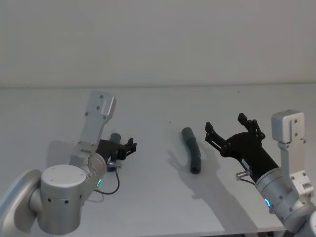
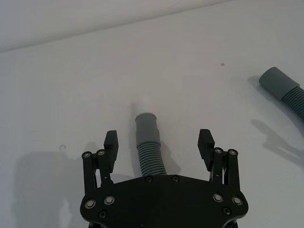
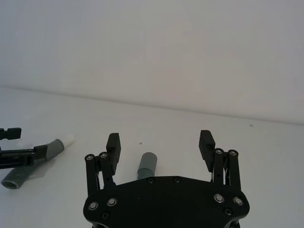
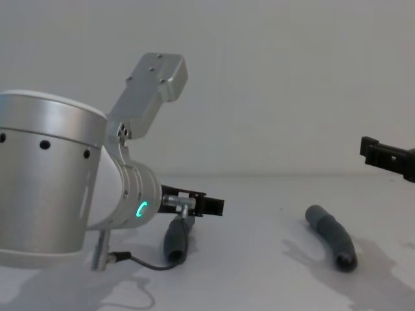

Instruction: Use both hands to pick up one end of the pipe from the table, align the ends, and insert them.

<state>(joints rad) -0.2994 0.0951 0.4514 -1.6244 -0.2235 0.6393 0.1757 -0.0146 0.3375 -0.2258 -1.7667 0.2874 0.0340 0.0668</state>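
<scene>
Left gripper (image 2: 158, 140) is what I'm watching: fingers spread wide, one on either side of the left hose piece (image 2: 151, 159), not touching it as far as I can see, low in the left of the head view. That piece runs straight out from under the palm. Its smooth grey cuff (image 2: 145, 124) points away from the gripper. Right gripper (image 1: 225, 122) is open too, hanging above the table (image 1: 158, 207) at the right of the frame. I see the other hose piece (image 1: 192, 150) lying mid-frame: dark grey, ribbed, slightly bent, long axis from upper left to lower right.
</scene>
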